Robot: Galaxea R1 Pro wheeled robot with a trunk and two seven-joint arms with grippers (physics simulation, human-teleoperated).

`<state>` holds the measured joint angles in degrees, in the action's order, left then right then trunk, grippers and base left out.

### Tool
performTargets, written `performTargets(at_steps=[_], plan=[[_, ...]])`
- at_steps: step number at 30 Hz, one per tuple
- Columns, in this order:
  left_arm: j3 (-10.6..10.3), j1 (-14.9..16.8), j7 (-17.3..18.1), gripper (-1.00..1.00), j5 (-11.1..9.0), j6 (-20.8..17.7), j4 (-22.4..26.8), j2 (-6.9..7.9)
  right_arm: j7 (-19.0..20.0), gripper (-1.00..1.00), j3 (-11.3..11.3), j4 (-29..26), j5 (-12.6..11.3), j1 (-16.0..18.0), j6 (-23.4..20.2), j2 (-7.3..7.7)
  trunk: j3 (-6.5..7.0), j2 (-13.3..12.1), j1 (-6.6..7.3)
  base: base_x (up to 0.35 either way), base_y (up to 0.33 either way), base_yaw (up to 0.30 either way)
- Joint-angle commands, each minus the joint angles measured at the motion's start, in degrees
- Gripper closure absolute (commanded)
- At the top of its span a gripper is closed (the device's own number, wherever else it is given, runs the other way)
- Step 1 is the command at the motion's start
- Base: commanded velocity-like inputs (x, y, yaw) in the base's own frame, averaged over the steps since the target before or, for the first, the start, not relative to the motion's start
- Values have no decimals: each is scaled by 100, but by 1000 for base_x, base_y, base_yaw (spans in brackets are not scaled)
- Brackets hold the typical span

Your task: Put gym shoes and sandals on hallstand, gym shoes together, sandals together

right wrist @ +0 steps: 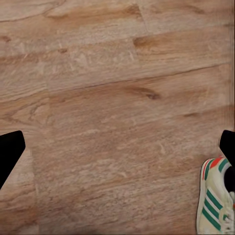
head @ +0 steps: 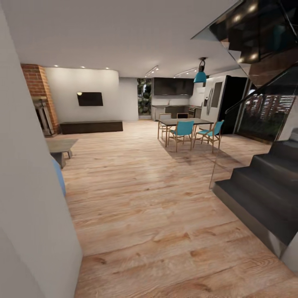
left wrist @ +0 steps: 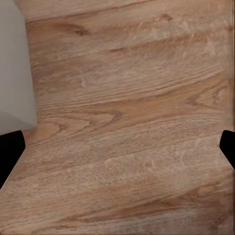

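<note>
**Head view: open floor ahead, one shoe at the right gripper**

Head view looks across a wide room of light wood floor [head: 157, 215]. You have a broad open stretch running straight ahead toward a dining table [head: 184, 122] with teal chairs [head: 181, 131]; a kitchen sits behind it. A pale wall [head: 29, 215] crowds your left side from near to far, its edge meeting the floor beside you. On your right, dark stairs [head: 265, 186] rise behind a glass panel, narrowing the way on that side. Farther left you see a low table [head: 61, 145], a brick fireplace [head: 40, 99], a long dark bench against the back wall and a wall screen above it.

The kitchen detail is small and blurred. A blue shape beside the wall edge is cut off, and you cannot tell what it is.

Left wrist view: the left gripper [left wrist: 117, 147] hangs over bare floor, with a grey wall corner near one finger. You see only the two dark fingertips [left wrist: 10, 152] at opposite edges of the picture, set wide apart, holding nothing.

Right wrist view: the right gripper [right wrist: 117, 147] is likewise spread wide and empty. One gym shoe [right wrist: 215, 196], white with green stripes and a red mark, lies on the floor just beside one fingertip [right wrist: 227, 144]. The shoe is cut off by the picture edge, and you cannot tell whether it touches the finger.
</note>
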<state>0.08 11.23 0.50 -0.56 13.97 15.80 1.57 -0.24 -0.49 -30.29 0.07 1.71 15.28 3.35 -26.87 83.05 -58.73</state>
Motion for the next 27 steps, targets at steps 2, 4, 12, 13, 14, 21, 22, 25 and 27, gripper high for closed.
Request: performTargets(at_steps=[2,4,12,13,14,21,22,25,27], plan=[[0,2,6,-100,-6,18,-6,1,-2,-100,-3,6,1,5,18,-1,-6,3,0,0,0,-274],[0,2,8,-100,-2,18,-9,1,-2,-100,-3,5,2,5,18,-1,-6,3,0,0,0,-274],[0,2,11,-100,15,18,-15,1,-2,-100,-3,5,0,5,18,-1,-6,3,0,0,0,-274],[0,2,11,-100,16,18,-15,1,-2,-100,-3,5,-1,5,18,-1,-6,3,0,0,0,-274],[0,2,11,-100,17,18,-15,1,-2,-100,-3,5,-1,5,18,-1,-6,3,0,0,0,-274],[-2,2,11,-100,26,18,-16,1,-2,-100,-3,5,-4,5,18,-1,-6,3,0,0,0,-274],[-1,2,11,-100,26,18,-16,1,-2,-100,-3,5,-5,5,18,-1,-6,3,0,0,0,-274],[-1,2,11,-100,28,18,-17,1,-2,-100,-3,5,-6,5,18,-1,-6,3,0,0,0,-274],[0,2,10,-100,29,18,-21,1,-2,-100,-3,5,-6,5,18,-1,-6,3,0,0,0,-274]])
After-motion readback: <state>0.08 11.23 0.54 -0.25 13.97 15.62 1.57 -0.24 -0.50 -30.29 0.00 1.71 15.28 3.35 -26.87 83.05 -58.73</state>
